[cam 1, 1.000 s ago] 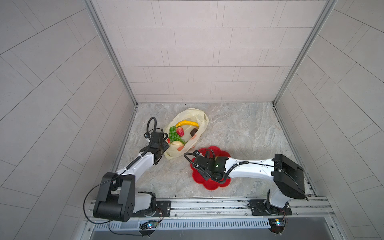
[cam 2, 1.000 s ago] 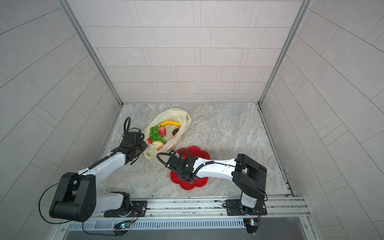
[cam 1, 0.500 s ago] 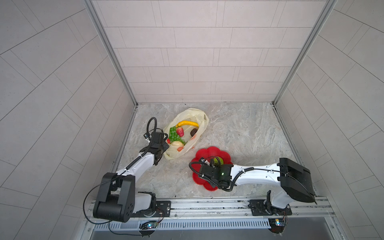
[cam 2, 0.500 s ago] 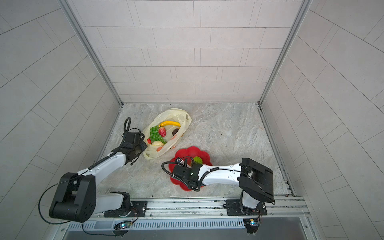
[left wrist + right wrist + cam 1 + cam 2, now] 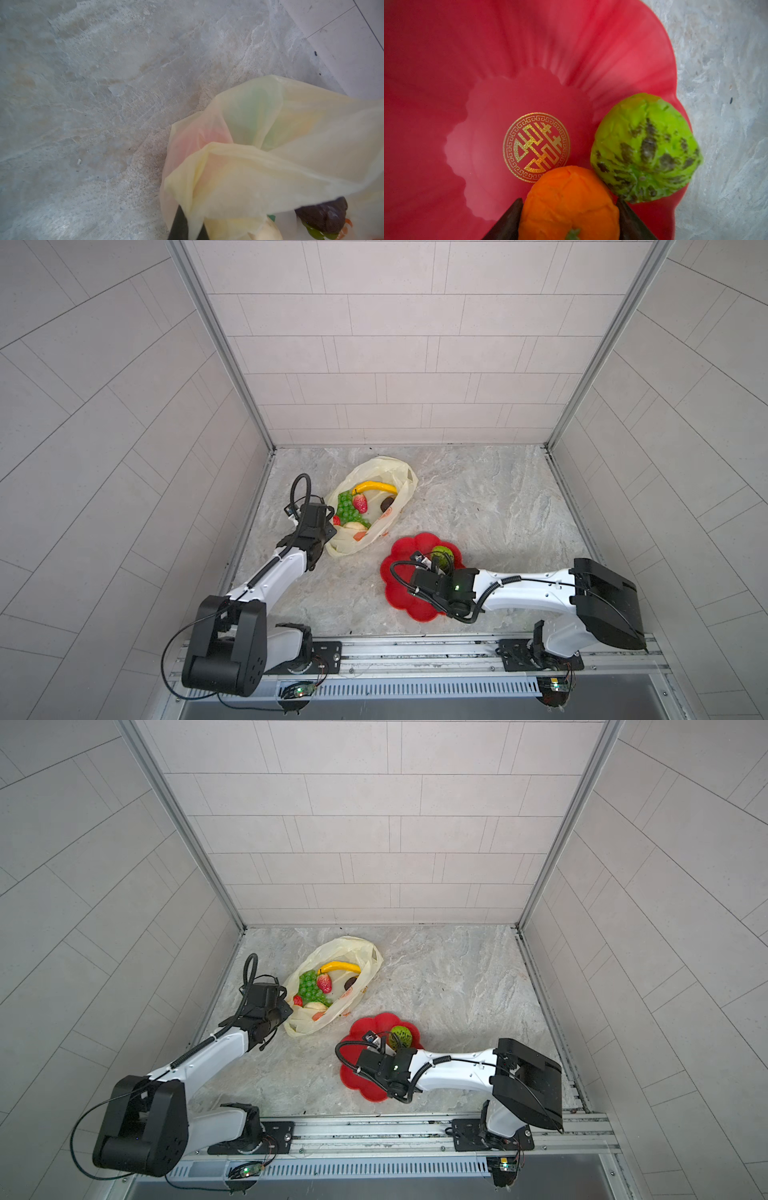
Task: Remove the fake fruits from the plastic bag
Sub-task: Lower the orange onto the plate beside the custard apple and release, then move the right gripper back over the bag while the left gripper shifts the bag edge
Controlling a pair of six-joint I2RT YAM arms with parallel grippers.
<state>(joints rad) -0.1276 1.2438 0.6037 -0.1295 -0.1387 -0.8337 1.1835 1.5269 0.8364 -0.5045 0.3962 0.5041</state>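
On the red flower-shaped plate [image 5: 400, 549], in the lower middle of both top views, two fake fruits are already out of the bag: the green netted fruit [image 5: 645, 149] and the orange [image 5: 569, 182], which touch each other. The right gripper [image 5: 568, 200] stands over the orange with one finger close on each side. I cannot tell if it is gripping the fruit or has let it go.

Most of the work is left, I judge. The plastic bag [image 5: 382, 466] lies in the middle left of a top view, its mouth open upward. Inside it are the banana [image 5: 374, 487], the grape bunch [image 5: 347, 506], the strawberry [image 5: 360, 503], a dark brown fruit [image 5: 388, 502], a cream fruit [image 5: 355, 526] and a small red one [image 5: 336, 520]. The left gripper [image 5: 191, 228] is closed on a fold of the bag's film at the lower left edge of the bag.

For room, the bag is near the left wall, and the left arm fills that gap. The marbled table [image 5: 478, 497] is free to the right of the bag and the plate. The green fruit sits on the sloping rim of the plate and may roll — the bare centre is safer.
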